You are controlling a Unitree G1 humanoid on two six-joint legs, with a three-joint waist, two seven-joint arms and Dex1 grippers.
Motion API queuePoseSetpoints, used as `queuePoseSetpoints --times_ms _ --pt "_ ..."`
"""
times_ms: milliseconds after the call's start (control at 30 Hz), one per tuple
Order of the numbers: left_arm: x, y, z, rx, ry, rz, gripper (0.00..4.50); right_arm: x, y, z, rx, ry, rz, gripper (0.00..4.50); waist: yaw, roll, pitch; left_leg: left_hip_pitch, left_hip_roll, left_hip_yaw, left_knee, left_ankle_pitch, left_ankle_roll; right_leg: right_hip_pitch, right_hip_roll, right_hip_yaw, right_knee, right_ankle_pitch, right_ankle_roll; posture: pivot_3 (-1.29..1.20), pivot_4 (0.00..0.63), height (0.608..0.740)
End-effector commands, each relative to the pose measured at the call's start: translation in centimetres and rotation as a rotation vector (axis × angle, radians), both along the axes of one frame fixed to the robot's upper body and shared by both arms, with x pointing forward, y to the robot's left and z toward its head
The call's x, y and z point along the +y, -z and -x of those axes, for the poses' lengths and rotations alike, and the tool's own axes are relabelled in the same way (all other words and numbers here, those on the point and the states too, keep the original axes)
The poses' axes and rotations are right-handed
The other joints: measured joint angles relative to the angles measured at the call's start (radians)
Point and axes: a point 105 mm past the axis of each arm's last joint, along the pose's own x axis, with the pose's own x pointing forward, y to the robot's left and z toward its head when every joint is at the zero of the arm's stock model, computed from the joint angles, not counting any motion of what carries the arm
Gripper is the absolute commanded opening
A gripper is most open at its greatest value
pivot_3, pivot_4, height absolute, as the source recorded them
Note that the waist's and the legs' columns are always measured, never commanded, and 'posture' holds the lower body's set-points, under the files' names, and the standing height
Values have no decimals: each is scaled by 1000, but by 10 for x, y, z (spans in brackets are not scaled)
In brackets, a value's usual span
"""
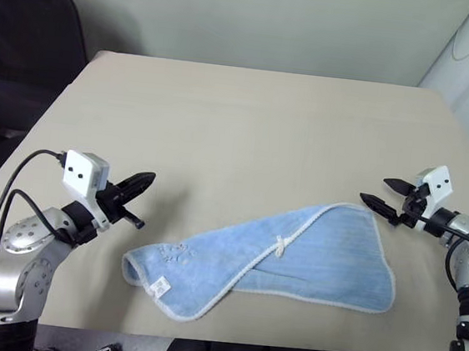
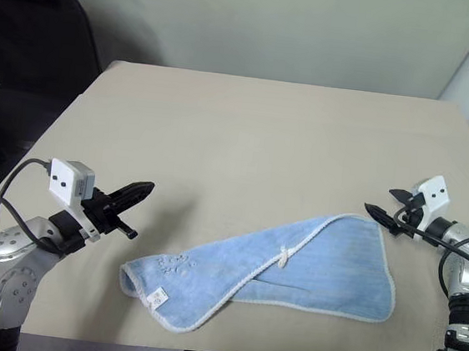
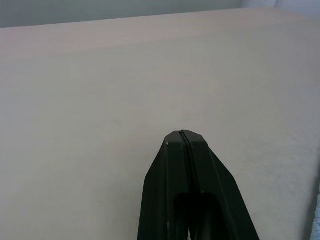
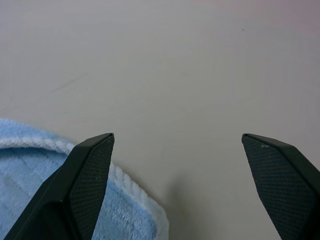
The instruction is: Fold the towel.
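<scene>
The towel (image 1: pixel 292 261) lies flat on the table (image 1: pixel 248 127), toward its near edge and a little to the robot's right of the middle. It looks roughly doubled over already: one layer overlaps the other along a diagonal white-stitched seam, with the short white loop (image 1: pixel 281 246) sitting on that seam near the towel's middle. Its long axis runs across the table, from a narrow rounded end nearer the robot's left, where the small white label (image 1: pixel 159 286) and the embroidered mark (image 1: pixel 174 255) show, up to a wide end on the robot's right that sits slightly farther from the near edge. The right gripper (image 1: pixel 383 196) hovers just beyond the towel's far right corner with its fingers spread wide and nothing between them, probably placed there to take or to have just let go of that corner. The left gripper (image 1: pixel 143 182) hangs well apart from the towel's narrow end, fingers pressed together and empty, likely just parked out of the way.
</scene>
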Motion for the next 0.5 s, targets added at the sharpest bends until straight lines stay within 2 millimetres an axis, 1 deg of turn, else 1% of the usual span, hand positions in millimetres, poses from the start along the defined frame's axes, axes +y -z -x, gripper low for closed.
queuePoseSetpoints --times_ms 33,100,200,300,500 --pt "-3 -9 2 -36 18 -20 0 -5 -22 -1 -79 12 -13 4322 0 0 0 0 0 0 0 0 0 0 0 0 0 0 0 0 150 740" --pt "2 -7 1 -29 -2 -21 0 -4 -21 -2 -81 17 -14 4322 0 0 0 0 0 0 0 0 0 0 0 0 0 0 0 0 150 740" --pt "1 -11 2 -44 15 -33 0 0 -23 -3 -87 6 -18 4322 0 0 0 0 0 0 0 0 0 0 0 0 0 0 0 0 150 740" --pt "4 -10 2 -38 3 -36 0 2 -21 -2 -78 0 -22 4322 0 0 0 0 0 0 0 0 0 0 0 0 0 0 0 0 150 740" --pt "-10 -10 7 -32 75 -59 0 3 -23 -2 -64 -21 -9 4322 0 0 0 0 0 0 0 0 0 0 0 0 0 0 0 0 150 740"
